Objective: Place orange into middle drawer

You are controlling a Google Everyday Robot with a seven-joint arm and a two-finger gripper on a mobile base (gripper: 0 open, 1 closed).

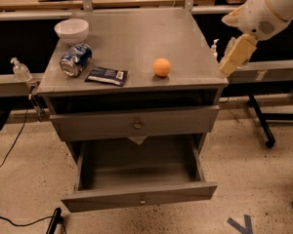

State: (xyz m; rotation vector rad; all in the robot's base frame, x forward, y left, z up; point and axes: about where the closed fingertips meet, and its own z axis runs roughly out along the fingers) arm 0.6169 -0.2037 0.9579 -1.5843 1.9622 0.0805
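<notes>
Gripper: the gripper point(230, 64) hangs in the air at the right edge of the desk point(132, 38), pointing down and to the left, on the end of a white arm point(268, 6) that comes in from the upper right.
Jaws: they are spread wide open; nothing is seen in them.
Orange: the orange point(161, 67) sits on the desk near its front edge, right of centre, apart from the gripper and touching nothing else.
Middle drawer: the middle drawer point(112, 200) is pulled out, its grey inside bare.
Upper drawer: the upper drawer point(97, 126) is pushed in, round knob at its centre.
Left side of desk: a white bowl point(72, 29) at the back, a blue soda can point(75, 60) lying on its side in front of it, and a dark flat packet point(106, 75) just beside the can.
Floor: speckled floor point(254, 179), with a blue tape mark point(241, 224) at the lower right.
</notes>
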